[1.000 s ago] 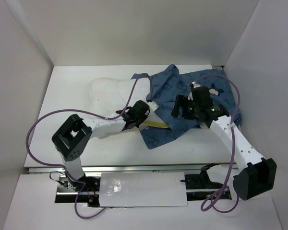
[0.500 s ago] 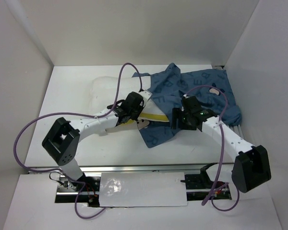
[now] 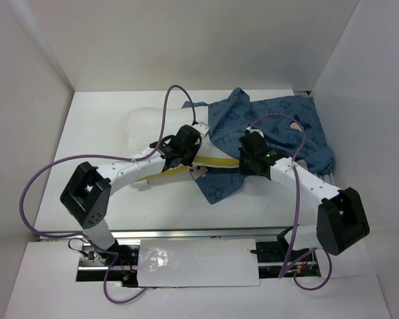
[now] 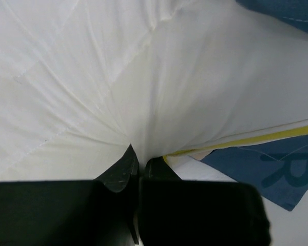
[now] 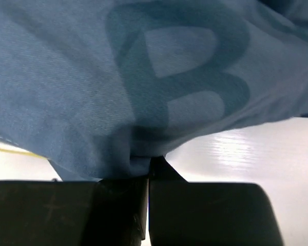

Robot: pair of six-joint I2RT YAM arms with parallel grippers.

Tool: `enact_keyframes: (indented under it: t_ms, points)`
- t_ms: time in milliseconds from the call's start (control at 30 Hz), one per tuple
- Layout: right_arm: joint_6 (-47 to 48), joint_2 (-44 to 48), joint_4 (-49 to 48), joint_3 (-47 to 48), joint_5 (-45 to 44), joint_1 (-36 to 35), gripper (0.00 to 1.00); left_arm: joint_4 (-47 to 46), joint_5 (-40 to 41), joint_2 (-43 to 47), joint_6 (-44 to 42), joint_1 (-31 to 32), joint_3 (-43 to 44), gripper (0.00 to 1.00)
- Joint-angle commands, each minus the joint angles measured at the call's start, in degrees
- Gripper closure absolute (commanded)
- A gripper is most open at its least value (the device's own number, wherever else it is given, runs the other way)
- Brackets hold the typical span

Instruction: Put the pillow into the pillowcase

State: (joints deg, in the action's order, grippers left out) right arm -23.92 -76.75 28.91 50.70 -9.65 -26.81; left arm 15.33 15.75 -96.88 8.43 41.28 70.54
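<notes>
The white pillow (image 3: pixel 146 129) lies left of centre, its pale-yellow seam (image 3: pixel 216 163) running toward the blue lettered pillowcase (image 3: pixel 279 126) spread at the right. My left gripper (image 3: pixel 194 151) is shut on the pillow's edge; in the left wrist view its gripper (image 4: pixel 140 160) pinches white fabric (image 4: pixel 143 82) beside the yellow seam (image 4: pixel 256 137). My right gripper (image 3: pixel 245 163) sits at the pillowcase's near-left edge. In the right wrist view that gripper (image 5: pixel 150 163) is shut on a fold of blue cloth (image 5: pixel 143 77) printed with a letter B.
White walls enclose the table (image 3: pixel 93 193) on the left, back and right. Purple cables (image 3: pixel 46 179) loop over both arms. A metal rail (image 3: pixel 186 232) runs along the near edge by the arm bases.
My right gripper moved left and down to the pillowcase edge and closed on the cloth. The left arm carried the pillow edge slightly up.
</notes>
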Motion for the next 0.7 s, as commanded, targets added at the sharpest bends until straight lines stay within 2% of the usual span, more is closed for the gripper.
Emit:
enact_keyframes:
  t_ms: [0,133,300,433,500,533,667]
  points:
    - [-1.65,0.72,1.06,4.22,-5.47,-1.92,1.00,2.75,2.36,-0.23,4.57,0.12,4.94,1.00]
    - [2.20,1.25,1.59,6.42,1.81,-6.58,1.00,11.62,0.88,-5.15,12.56,0.12,13.73,1.00]
    - [5.55,-4.00,-4.64,10.47,12.35,-13.35,1.00,19.99,0.86,-11.13,25.31,0.65,24.71,1.00]
    - [7.49,-6.83,-13.77,13.72,18.33,-17.31,1.00,20.36,-2.55,-11.84,31.99,0.65,24.30,1.00]
    - [9.84,-7.36,-17.72,13.73,24.03,-17.92,1.00,17.99,-4.40,-10.44,34.01,0.65,23.07,1.00]
    - [10.73,-6.32,-21.57,13.73,30.15,-18.45,1.00,17.19,-4.41,-9.91,34.55,0.65,21.58,1.00]
    - [13.55,-1.13,-30.56,7.60,40.75,-19.07,1.00,12.71,-7.31,-6.40,36.57,-1.11,17.79,1.00]
